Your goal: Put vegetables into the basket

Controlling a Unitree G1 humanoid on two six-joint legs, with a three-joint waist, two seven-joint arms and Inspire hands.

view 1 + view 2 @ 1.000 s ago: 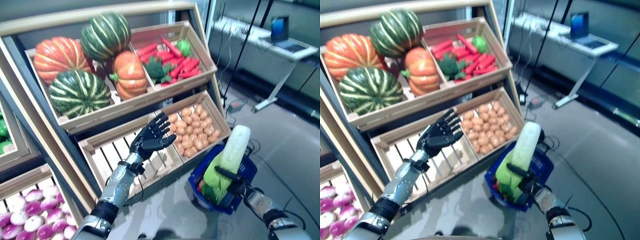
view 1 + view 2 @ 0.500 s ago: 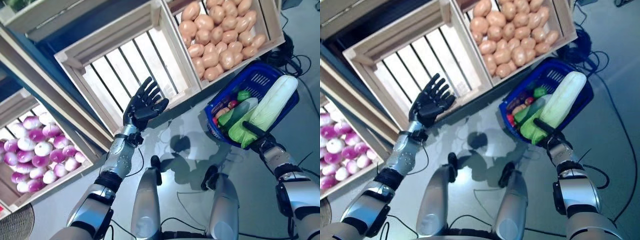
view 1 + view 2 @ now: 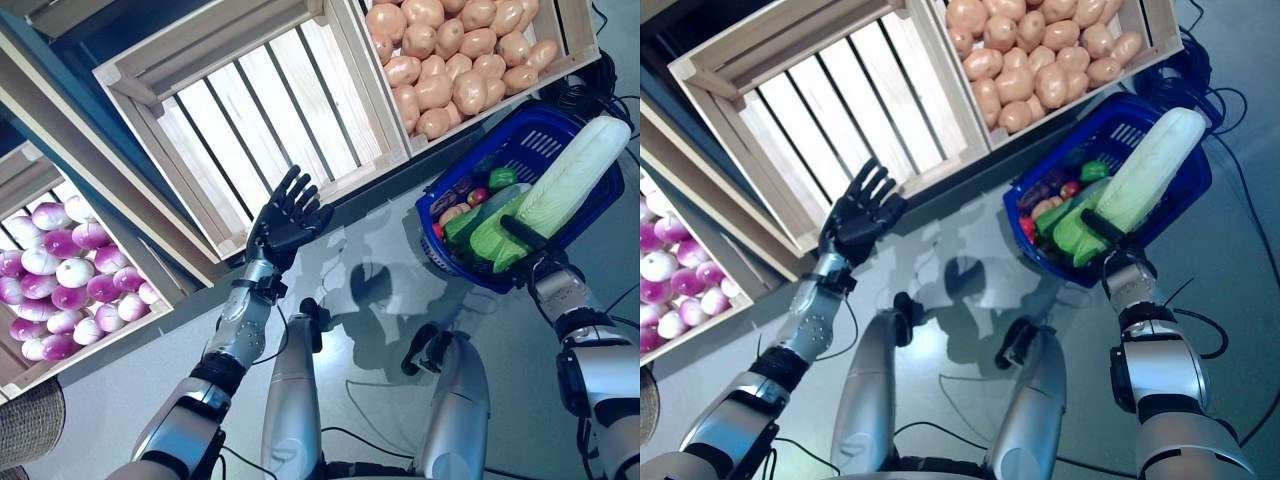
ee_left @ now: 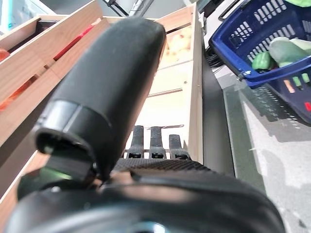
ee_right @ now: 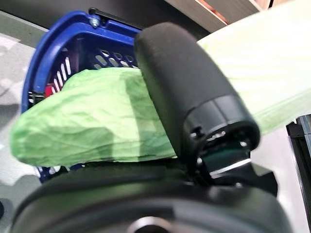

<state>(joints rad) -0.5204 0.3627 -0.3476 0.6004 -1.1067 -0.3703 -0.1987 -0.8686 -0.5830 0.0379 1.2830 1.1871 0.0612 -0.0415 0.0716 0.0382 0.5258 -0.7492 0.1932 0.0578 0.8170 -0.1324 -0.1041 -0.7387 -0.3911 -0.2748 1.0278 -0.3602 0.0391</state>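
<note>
My right hand [image 3: 535, 252] is shut on a long pale-green napa cabbage [image 3: 560, 190], thumb across its leafy end, and holds it slanted over the blue basket [image 3: 466, 270] on the floor. The cabbage [image 5: 121, 121] and basket rim [image 5: 53, 43] show in the right wrist view. In the basket lie a green pepper [image 3: 502, 178], a dark green long vegetable [image 3: 480, 212] and small red and brown ones [image 3: 460, 200]. My left hand [image 3: 284, 220] is open and empty, fingers spread, in front of an empty slatted crate [image 3: 255, 110].
The wooden stand holds a crate of potatoes [image 3: 455, 60] just behind the basket and a lower crate of purple-white round vegetables [image 3: 60, 290] at the left. Grey floor lies between the stand and me.
The camera has kept tilting down toward the floor. My right hand still holds the cabbage over the basket, a little lower against it. My left hand stays open by the empty crate.
</note>
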